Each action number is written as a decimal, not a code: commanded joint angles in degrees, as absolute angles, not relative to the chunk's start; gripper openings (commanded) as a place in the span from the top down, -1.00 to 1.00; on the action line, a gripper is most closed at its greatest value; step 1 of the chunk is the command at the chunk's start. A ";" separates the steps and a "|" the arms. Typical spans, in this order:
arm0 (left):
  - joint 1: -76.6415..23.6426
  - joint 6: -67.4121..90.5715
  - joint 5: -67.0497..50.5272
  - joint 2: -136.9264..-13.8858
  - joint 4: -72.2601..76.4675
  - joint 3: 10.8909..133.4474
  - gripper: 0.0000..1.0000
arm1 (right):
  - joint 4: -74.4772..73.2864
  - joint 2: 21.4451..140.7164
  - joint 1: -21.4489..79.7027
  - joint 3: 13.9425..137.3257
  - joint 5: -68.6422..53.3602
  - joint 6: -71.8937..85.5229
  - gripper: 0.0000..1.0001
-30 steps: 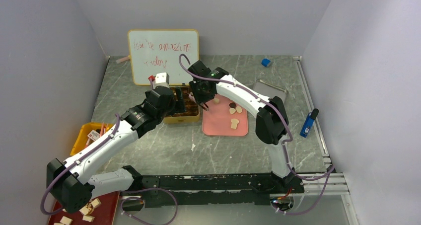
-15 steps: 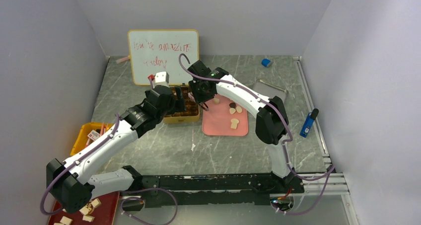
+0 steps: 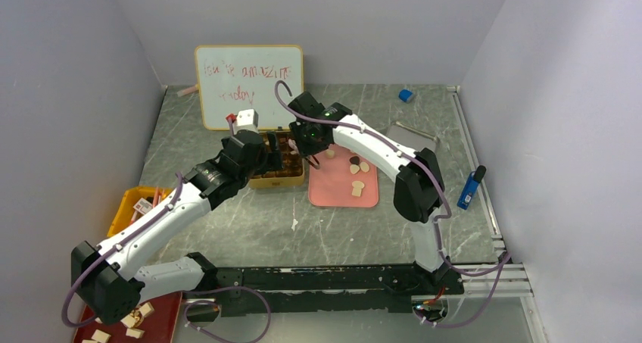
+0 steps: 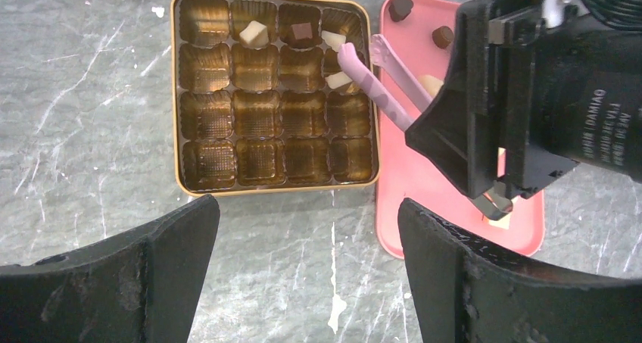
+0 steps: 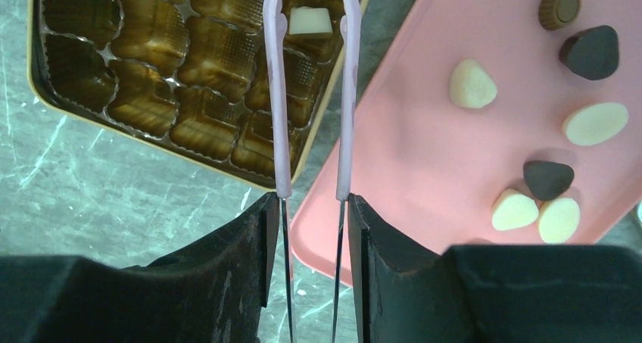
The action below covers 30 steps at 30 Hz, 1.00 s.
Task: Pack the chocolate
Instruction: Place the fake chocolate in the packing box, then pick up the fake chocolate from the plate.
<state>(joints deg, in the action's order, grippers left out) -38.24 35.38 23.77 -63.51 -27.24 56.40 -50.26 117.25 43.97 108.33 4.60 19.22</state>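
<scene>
- So the right arm shifted: its elbow drifted a little to the right and toward the near edge of the table.
- The wrist end of that arm rolled over a bit, so the small green light on it ended up lower and further left than a second earlier.
- The right gripper, clamped on the tweezers, tipped along with the wrist, only by a hair though.
</scene>
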 commanded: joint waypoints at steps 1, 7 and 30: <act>-38.58 35.36 23.14 -63.68 -25.85 58.72 -0.85 | -48.84 110.42 43.59 106.55 8.06 19.06 0.20; -38.71 35.23 22.23 -63.76 -25.32 58.60 -0.85 | -48.24 104.48 42.97 98.12 11.90 19.76 0.20; -39.71 33.51 21.34 -66.39 -24.17 59.59 -0.86 | -43.38 100.85 40.19 82.25 13.96 21.24 0.19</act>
<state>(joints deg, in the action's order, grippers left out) -39.46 34.72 21.65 -65.87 -26.28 56.75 -46.39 100.82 40.93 82.56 12.21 20.56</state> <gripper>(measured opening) 0.926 0.406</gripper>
